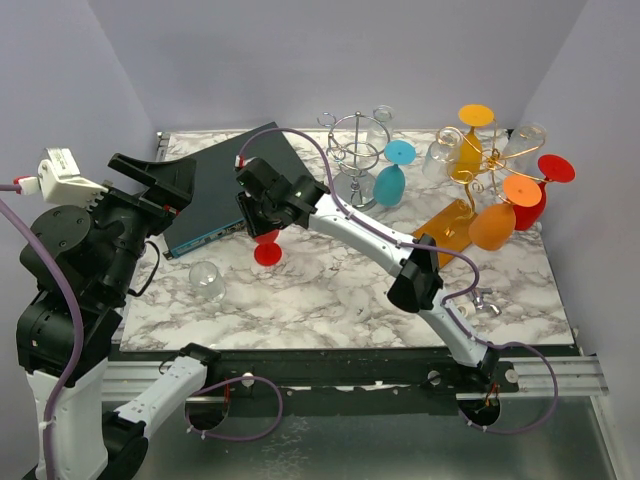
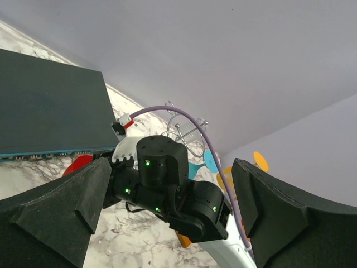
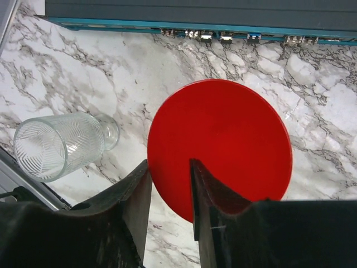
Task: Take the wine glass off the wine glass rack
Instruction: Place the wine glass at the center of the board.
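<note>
Over the left part of the marble table (image 1: 330,285), just in front of the dark box (image 1: 215,190), the right gripper (image 3: 169,167) is opening around the rim of the red wine glass (image 3: 223,139), which is standing on the marble clear of both racks. The box is showing a row of small ports along its teal edge in the right wrist view, and any lettering beside them is too small to read. The round red foot of the glass is resting on the marble. Its long axis is running from the foot up into the gripper, close to vertical as far as the overhead view lets one judge. The bowl is partly hidden behind the fingers and the wrist. The two black fingers are standing close together with only a narrow gap, and the red mouth of the bowl is showing through this gap. A clear tumbler (image 3: 58,145) is standing upright on the marble, near the foot but apart from it. The left gripper (image 2: 170,167) is hovering above the left edge of the table with its fingers spread wide, gripping nothing. Far to the right, the gold rack (image 1: 465,205) is carrying orange, yellow and red glasses, and the wire rack (image 1: 355,150) is standing beside a teal glass (image 1: 390,182).
</note>
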Motion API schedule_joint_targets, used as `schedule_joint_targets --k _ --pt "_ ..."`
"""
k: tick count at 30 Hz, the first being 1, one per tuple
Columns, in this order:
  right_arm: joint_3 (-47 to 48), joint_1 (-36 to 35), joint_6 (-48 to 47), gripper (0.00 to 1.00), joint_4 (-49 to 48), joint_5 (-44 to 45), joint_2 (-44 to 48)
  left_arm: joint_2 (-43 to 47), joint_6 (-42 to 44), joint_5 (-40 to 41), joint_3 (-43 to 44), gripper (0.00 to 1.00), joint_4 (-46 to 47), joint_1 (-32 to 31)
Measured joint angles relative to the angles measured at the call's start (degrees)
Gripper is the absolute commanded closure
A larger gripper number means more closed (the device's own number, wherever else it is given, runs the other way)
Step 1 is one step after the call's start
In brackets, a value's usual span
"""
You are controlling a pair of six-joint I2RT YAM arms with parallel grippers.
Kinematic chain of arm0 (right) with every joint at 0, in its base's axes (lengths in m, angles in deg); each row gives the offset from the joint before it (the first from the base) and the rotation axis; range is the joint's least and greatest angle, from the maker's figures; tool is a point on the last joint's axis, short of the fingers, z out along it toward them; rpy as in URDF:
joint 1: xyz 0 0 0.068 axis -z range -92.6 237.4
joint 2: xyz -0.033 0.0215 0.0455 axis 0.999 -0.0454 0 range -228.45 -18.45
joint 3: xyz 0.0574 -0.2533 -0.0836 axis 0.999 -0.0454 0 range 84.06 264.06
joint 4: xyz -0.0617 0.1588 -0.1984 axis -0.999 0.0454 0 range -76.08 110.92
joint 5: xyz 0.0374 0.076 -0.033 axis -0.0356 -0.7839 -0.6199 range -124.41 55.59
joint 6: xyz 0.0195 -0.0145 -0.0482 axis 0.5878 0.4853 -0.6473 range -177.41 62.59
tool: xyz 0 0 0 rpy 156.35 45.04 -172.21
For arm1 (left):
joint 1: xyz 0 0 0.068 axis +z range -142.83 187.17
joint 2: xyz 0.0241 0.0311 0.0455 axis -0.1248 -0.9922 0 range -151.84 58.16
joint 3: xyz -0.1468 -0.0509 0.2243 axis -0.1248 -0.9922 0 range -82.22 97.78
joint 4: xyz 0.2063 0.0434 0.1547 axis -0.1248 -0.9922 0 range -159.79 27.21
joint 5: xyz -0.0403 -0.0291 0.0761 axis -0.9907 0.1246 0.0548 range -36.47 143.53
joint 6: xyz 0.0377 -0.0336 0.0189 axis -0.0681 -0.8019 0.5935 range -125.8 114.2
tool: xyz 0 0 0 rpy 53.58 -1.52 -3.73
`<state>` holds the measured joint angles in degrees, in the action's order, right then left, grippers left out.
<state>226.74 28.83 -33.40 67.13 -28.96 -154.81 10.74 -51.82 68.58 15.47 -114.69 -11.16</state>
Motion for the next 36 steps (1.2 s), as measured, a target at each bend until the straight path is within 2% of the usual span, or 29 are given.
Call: schedule_joint_targets --k 11,22,33,34,36 --pt "0.4 -0.5 0.3 0.42 -1.7 -0.8 0.0 0.0 0.3 0.0 0.0 0.01 0.0 0.0" --pt "0.5 -0.7 1.0 0.3 -2.6 -0.6 1.5 -0.5 0.3 -0.1 0.0 0.01 0.0 0.0" --pt "0.2 -0.7 1.4 0.13 -3.5 2.2 15.0 -3.9 -0.9 -5.2 1.0 0.01 1.4 0.0" --pt "-0.3 -0.7 1.2 0.03 -3.6 3.0 16.6 -4.2 -1.1 -5.9 1.0 0.01 1.8 0.0" --pt "-1.5 -0.7 0.8 0.0 -3.8 4.7 20.0 -4.9 -1.6 -7.2 1.0 0.01 2.6 0.0"
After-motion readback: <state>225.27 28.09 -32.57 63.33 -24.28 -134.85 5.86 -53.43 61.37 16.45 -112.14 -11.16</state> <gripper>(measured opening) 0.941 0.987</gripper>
